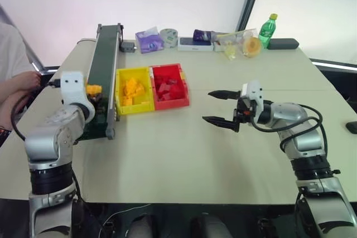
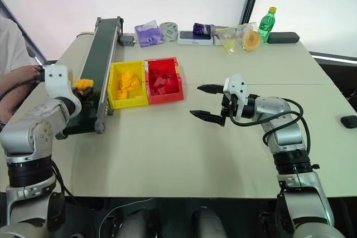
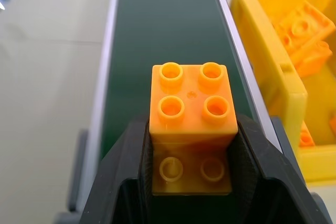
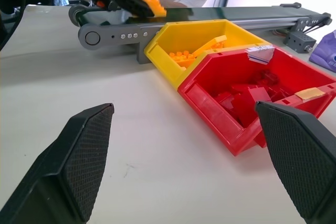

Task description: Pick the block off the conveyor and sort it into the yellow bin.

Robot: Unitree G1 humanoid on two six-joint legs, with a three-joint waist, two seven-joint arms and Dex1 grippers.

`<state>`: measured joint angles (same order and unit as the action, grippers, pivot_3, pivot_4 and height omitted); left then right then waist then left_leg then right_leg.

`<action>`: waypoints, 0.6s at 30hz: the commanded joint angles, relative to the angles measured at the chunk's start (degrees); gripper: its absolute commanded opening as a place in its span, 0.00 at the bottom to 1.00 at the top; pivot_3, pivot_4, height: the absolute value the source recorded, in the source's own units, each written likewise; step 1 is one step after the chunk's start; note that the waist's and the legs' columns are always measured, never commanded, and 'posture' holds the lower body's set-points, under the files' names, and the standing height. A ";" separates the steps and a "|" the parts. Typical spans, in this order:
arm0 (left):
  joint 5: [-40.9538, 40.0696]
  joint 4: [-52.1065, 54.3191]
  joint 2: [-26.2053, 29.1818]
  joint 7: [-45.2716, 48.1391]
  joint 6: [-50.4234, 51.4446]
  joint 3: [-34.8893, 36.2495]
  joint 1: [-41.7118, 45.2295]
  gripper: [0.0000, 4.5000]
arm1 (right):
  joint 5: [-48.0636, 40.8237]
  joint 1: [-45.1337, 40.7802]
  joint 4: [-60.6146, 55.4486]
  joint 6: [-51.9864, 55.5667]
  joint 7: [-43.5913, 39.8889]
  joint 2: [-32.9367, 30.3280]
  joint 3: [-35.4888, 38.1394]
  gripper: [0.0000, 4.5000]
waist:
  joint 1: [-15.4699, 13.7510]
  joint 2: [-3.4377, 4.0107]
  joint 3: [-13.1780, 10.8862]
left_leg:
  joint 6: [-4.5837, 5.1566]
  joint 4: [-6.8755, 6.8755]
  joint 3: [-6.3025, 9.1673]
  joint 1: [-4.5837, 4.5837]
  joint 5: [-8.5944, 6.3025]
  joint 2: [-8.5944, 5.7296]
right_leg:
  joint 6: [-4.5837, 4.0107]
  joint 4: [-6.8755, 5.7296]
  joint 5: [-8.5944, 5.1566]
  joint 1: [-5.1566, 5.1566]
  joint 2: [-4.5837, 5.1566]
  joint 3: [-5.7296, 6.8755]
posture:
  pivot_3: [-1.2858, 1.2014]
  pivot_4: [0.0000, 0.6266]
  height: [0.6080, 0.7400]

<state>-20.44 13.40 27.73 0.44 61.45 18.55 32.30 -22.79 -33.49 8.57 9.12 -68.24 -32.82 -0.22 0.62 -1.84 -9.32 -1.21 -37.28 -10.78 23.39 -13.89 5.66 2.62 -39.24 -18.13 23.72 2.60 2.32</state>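
Lighting is bright and even, daylight-like, arriving from the pale backdrop and window panel behind the tabletop (image 1: 184, 137). That backdrop is washed out to near white, with mild haze lowering contrast over the far clutter. Shadows are soft and short; a faint one lies under the right pincer (image 1: 221, 107). The head views are slightly soft overall. In the left wrist view the block (image 3: 190, 103) is sharp and the belt behind it softens. The right wrist view shows its near fingers (image 4: 84, 156) slightly blurred.

A: What colours show?
B: A bright yellow studded block (image 3: 191, 106) between black fingers (image 3: 126, 182), on a dark green conveyor (image 3: 163, 30).
A: And the bins?
B: Yellow bin (image 1: 133, 106), then a red bin (image 1: 170, 102) (both hold matching blocks).
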 commanded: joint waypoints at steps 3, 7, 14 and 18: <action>-0.65 1.08 2.15 7.58 -7.55 -2.84 2.94 0.29 | -1.73 -0.41 -2.77 -0.11 0.26 -0.72 2.20 1.00 | 0.14 0.00 0.00 | 0.00 0.02 -0.01 -0.01 0.00 -0.02 | 0.00 0.00 0.00 0.00 0.01 0.00 | 0.52 0.24 1.00; 0.77 -4.49 1.17 10.78 -12.60 -5.97 4.60 0.29 | -3.75 -0.73 -3.56 1.97 1.46 -0.12 3.37 1.00 | 0.13 0.00 0.00 | 0.00 0.01 -0.01 -0.01 0.00 -0.04 | 0.00 0.00 0.00 0.00 -0.01 0.00 | 0.52 0.24 1.00; 2.87 -15.53 -3.49 10.38 -17.79 -8.54 9.74 0.29 | -5.59 0.60 -6.15 5.53 3.81 -1.20 5.22 1.00 | -0.02 0.00 0.00 | 0.01 -0.01 -0.02 0.00 0.00 -0.06 | 0.00 0.00 0.00 0.01 -0.04 0.00 | 0.52 0.24 1.00; 4.67 -18.76 -4.54 11.59 -20.55 -10.42 10.86 0.29 | -6.22 1.24 -7.75 7.42 4.94 -1.72 6.14 1.00 | 0.12 0.00 0.00 | 0.01 0.00 -0.02 0.00 0.00 -0.06 | 0.00 0.00 0.00 0.01 -0.04 0.00 | 0.52 0.24 1.00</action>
<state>-16.67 -5.57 23.08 11.80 43.04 8.24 41.32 -27.84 -32.05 3.59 16.31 -63.74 -33.54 3.91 0.75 -1.83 -9.32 -1.21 -37.28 -10.80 23.39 -13.89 5.60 2.63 -39.24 -18.13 23.74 2.56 2.33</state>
